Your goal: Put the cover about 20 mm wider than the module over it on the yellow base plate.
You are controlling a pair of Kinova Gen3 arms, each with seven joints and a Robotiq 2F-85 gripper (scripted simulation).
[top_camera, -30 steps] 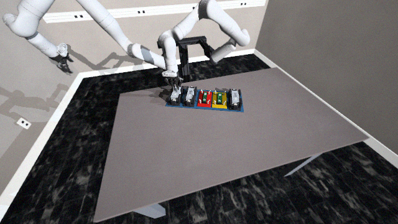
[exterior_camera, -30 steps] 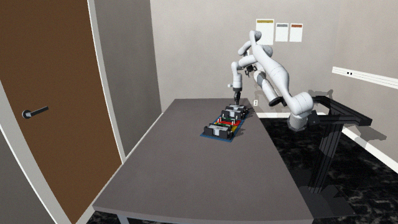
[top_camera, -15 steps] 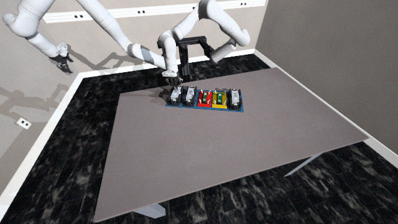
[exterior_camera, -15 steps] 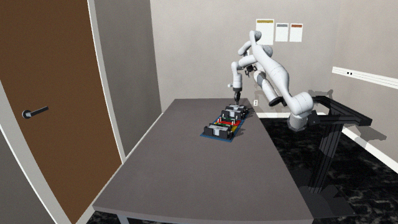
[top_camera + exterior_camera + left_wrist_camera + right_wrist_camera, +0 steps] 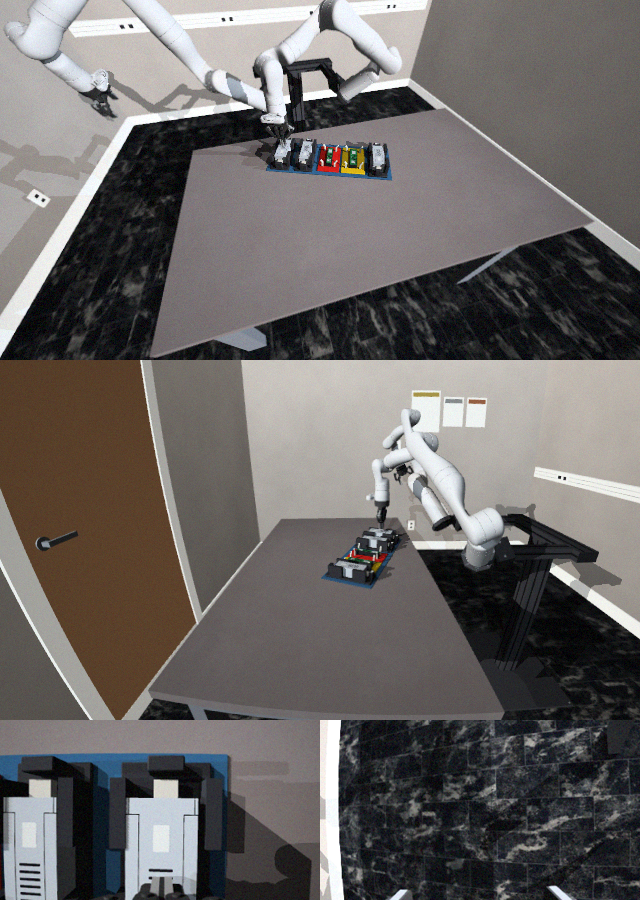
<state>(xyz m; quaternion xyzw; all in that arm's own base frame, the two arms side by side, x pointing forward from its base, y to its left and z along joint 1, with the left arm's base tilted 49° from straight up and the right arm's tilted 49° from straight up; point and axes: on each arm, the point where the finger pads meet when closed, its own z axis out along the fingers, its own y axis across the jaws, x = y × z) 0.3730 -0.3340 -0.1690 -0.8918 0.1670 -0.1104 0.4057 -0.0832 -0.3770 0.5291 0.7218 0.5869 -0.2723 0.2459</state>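
Observation:
A light grey cover (image 5: pixel 282 153) (image 5: pixel 141 806) sits in the dark holder at the end of the row under my left gripper (image 5: pixel 285 142) (image 5: pixel 162 881). That gripper is shut with nothing between its fingertips, which are just over the cover's top; contact cannot be told. A second cover (image 5: pixel 306 153) (image 5: pixel 30 806) sits in the holder beside it. The third cover (image 5: pixel 378 157) (image 5: pixel 352 564) is in the holder at the other end. The yellow plate (image 5: pixel 352 170) carries a green module (image 5: pixel 353 158), uncovered. My right gripper (image 5: pixel 477 890) is open and empty, away from the table.
A red plate (image 5: pixel 327 169) with another green module (image 5: pixel 330 156) lies between the yellow plate and the second cover's holder. White posts stand on both plates. All holders and plates are on a blue base (image 5: pixel 295 171) (image 5: pixel 100 788) near the table's edge (image 5: pixel 230 146) by the arms.

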